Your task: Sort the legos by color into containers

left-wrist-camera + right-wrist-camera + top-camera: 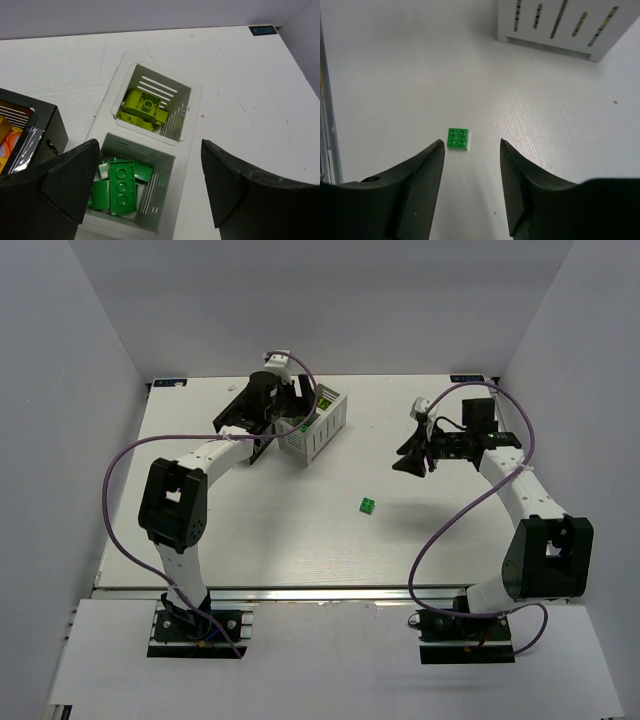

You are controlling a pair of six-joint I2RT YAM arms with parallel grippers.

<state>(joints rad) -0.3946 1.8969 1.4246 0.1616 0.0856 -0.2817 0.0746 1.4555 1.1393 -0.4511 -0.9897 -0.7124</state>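
A white slatted container [322, 423] stands at the back of the table, with a black container [238, 420] just to its left. In the left wrist view the white container [192, 107] holds yellow-green legos [142, 107] in its far compartment and green legos [120, 187] in its near one. The black container [50, 130] shows orange-yellow pieces. My left gripper [150, 150] is open and empty above the white container. One green 2x2 lego [458, 138] lies on the table [368, 505]. My right gripper [471, 145] is open and empty, hovering just short of it.
The white table [280, 540] is walled by grey panels at the back and sides. The white container's slatted side [565, 25] shows at the far right of the right wrist view. Purple cables loop from both arms.
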